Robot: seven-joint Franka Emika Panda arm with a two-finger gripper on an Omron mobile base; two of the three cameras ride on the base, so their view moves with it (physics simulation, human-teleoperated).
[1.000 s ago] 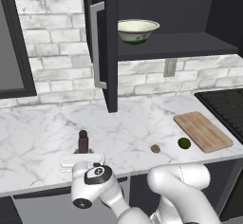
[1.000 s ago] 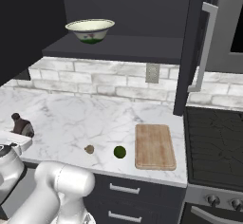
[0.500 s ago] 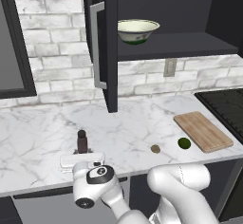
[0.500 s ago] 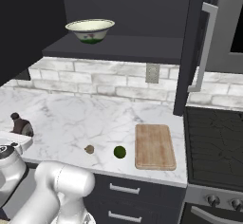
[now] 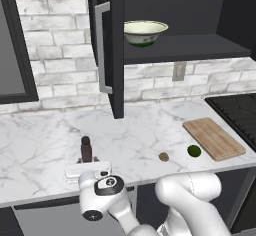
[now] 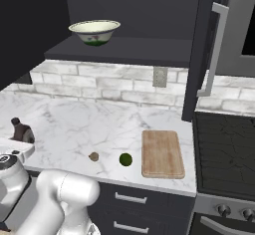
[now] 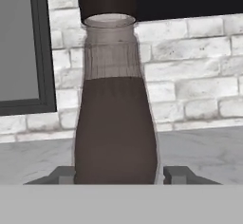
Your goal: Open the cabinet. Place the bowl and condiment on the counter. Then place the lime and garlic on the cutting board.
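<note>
Condiment bottle (image 7: 116, 109) upright on marble counter (image 5: 40, 145), right between the claw (image 7: 116, 176) tips; small gaps either side, so jaws look released, not clamped. Bottle probably light, rigid, smooth glass, bottom-heavy; best held low on its wide body. Far off to the claw's right: garlic (image 5: 163, 156), lime (image 5: 194, 151), cutting board (image 5: 214, 138). Bowl (image 5: 145, 32) up on open cabinet (image 5: 117, 50) shelf; brick wall behind.
</note>
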